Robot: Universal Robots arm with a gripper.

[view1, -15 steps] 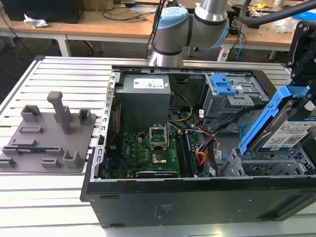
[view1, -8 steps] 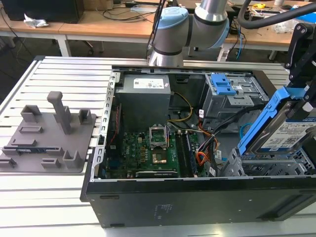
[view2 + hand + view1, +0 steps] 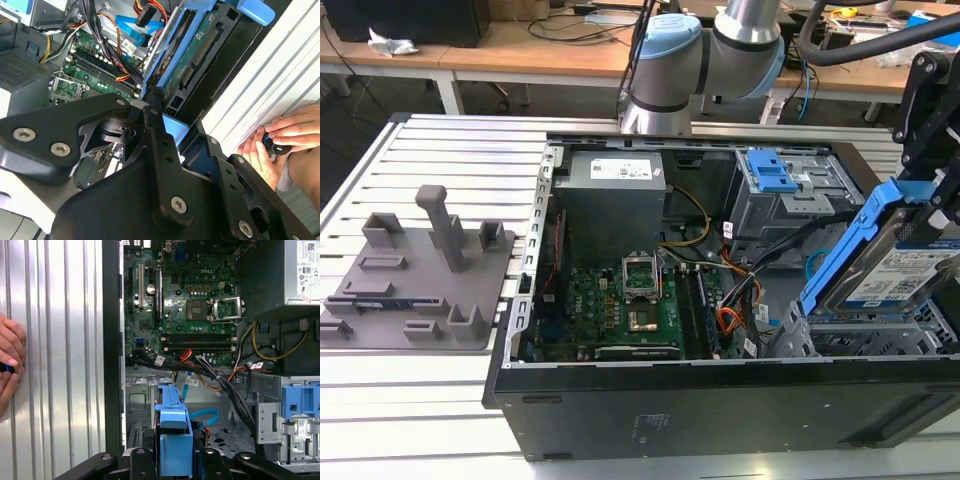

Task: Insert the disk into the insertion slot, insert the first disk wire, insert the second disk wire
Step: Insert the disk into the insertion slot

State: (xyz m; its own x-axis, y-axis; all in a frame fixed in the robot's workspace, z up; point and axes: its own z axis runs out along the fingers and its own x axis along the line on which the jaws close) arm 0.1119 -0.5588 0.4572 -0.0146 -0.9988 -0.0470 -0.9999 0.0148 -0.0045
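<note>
Silver, blue-framed and bearing a white printed label, the disk [image 3: 910,268] hangs tilted just over the insertion slot [image 3: 880,335], at the exterior view's right. The gripper [image 3: 930,190] is clamped on its blue carrier. Black and orange cables [image 3: 735,305] crowd beside the slot. A hand [image 3: 10,365] rests on the ribbed table [image 3: 420,420].

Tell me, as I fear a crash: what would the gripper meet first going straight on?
Likely the slot: the gripper holds the disk tilted over it, though depth is unclear.
</note>
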